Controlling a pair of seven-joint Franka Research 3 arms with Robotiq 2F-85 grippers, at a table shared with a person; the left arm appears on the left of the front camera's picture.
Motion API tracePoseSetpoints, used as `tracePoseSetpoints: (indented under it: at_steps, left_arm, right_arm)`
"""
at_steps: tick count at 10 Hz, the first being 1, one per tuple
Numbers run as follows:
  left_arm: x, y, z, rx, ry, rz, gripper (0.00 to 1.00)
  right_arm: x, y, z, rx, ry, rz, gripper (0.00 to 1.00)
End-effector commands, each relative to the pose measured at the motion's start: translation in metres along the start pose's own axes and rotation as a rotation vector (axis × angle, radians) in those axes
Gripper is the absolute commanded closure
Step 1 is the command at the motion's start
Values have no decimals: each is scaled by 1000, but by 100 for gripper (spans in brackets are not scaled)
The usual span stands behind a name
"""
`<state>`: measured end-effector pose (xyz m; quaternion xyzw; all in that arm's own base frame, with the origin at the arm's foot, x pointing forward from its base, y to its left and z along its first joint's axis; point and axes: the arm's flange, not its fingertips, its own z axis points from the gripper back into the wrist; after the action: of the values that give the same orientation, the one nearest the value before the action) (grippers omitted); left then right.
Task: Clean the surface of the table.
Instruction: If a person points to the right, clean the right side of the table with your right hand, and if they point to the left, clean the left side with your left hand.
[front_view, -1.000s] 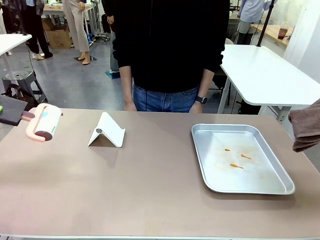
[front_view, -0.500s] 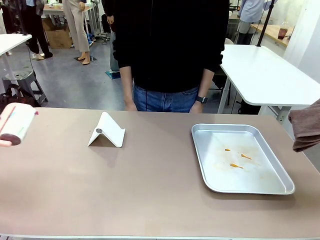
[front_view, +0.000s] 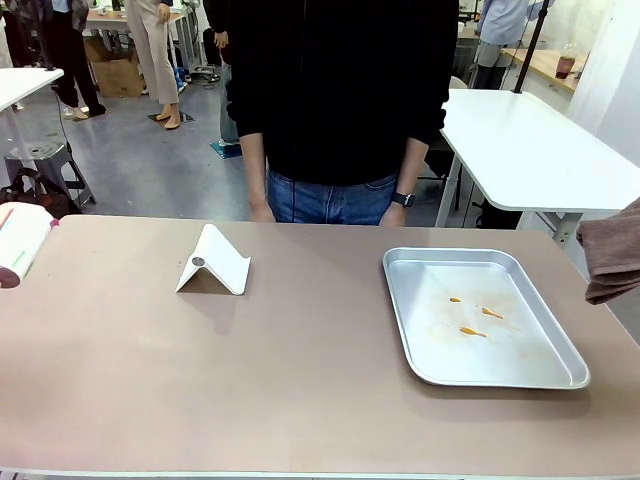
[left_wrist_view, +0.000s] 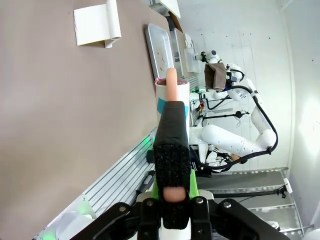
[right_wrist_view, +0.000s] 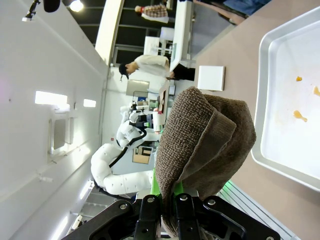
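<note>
The table (front_view: 300, 370) is a wide brownish-taupe top. At its far left edge hangs a lint roller (front_view: 20, 255) with a pink handle and white roll. In the left wrist view my left gripper (left_wrist_view: 171, 117) is shut on the roller's pink handle, the roll (left_wrist_view: 172, 92) pointing away over the table (left_wrist_view: 60, 125). A brown towel (front_view: 612, 250) hangs at the right edge. In the right wrist view my right gripper (right_wrist_view: 167, 192) is shut on that towel (right_wrist_view: 200, 145), which hides its fingertips.
A silver tray (front_view: 480, 315) with small orange stains lies on the right half. A white folded stand (front_view: 213, 262) sits left of centre near the far edge. A person in black (front_view: 340, 110) stands behind the far side, arms down.
The lint roller has moved left off the table's left part and now sits half out of the front view. The towel on the right has not moved.
</note>
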<state>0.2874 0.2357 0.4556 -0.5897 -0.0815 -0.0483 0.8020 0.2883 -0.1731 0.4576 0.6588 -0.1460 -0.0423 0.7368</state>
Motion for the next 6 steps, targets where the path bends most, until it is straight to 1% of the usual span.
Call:
tracePoseSetpoints:
  at_steps: [1,6]
  left_arm:
    - [-6,-6,-7,3,-16,11,79]
    - [-6,-6,-7,3,-16,11,79]
  right_arm:
    - [-1,3,1,10,3,6,97]
    - [-1,3,1,10,3,6,97]
